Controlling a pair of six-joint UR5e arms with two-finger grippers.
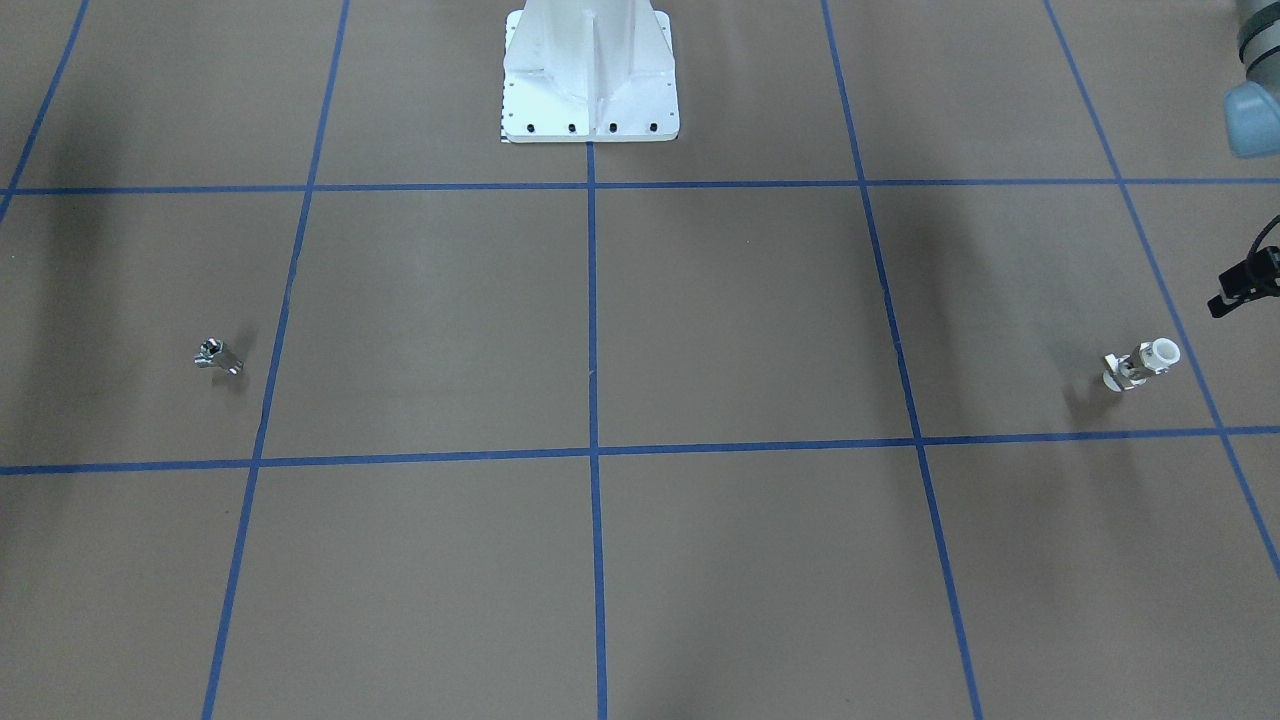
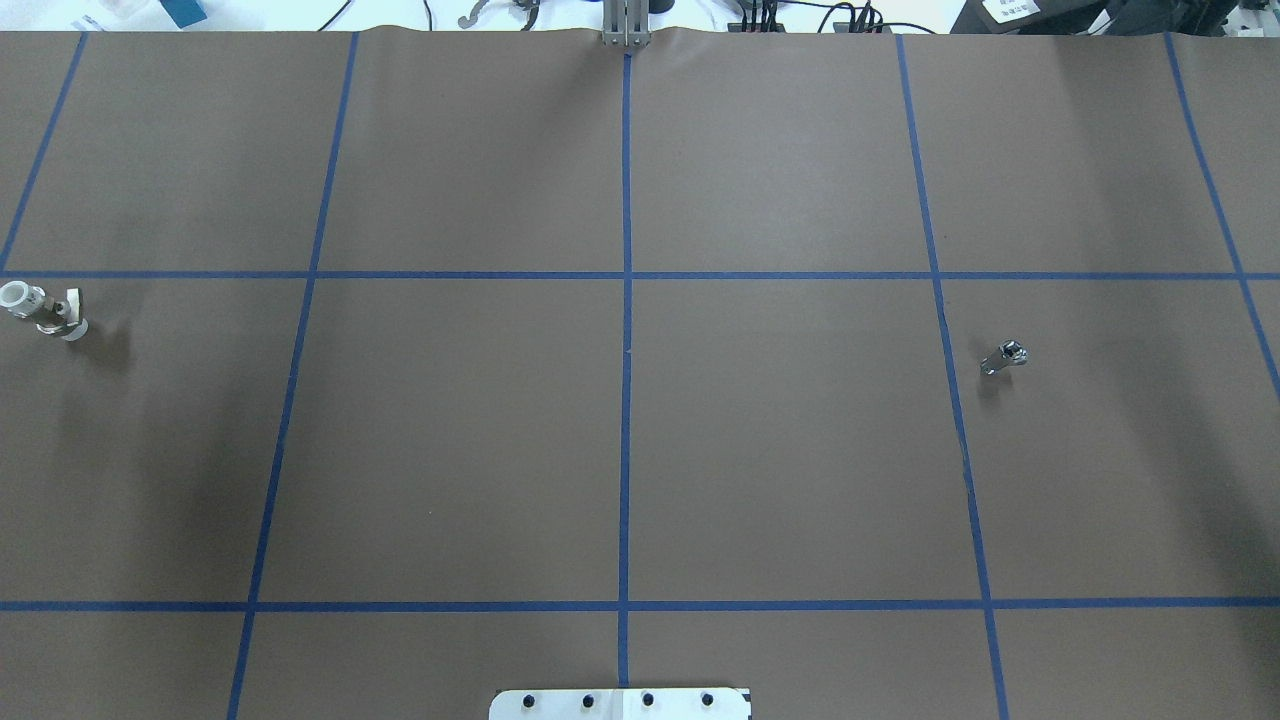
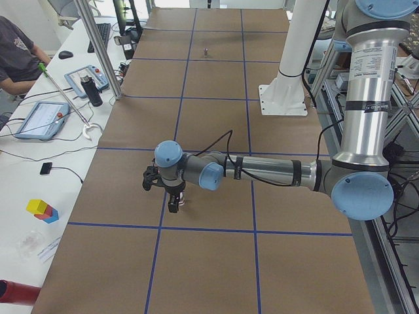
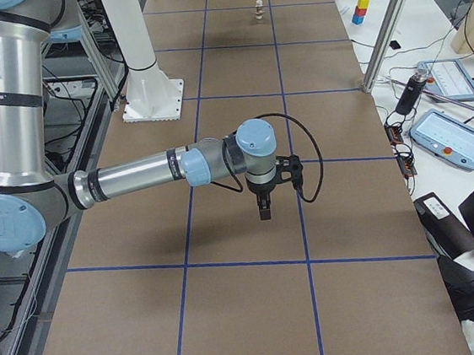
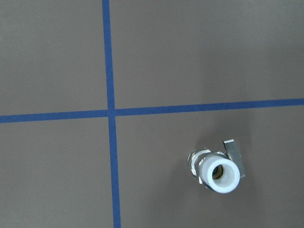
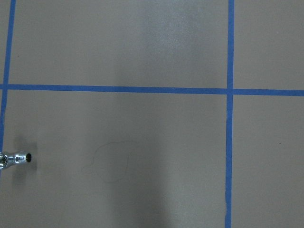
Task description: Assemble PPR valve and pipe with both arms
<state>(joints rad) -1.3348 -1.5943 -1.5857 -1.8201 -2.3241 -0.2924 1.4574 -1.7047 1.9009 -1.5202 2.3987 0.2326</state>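
Valve [image 5: 214, 171] upright, open white end upward.

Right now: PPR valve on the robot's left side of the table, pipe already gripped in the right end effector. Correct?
Wrong on the pipe: it isn't gripped. It sits free on the table on the robot's right, nothing touching it, per the overhead exterior view. The PPR valve is on the robot's left, as you said.
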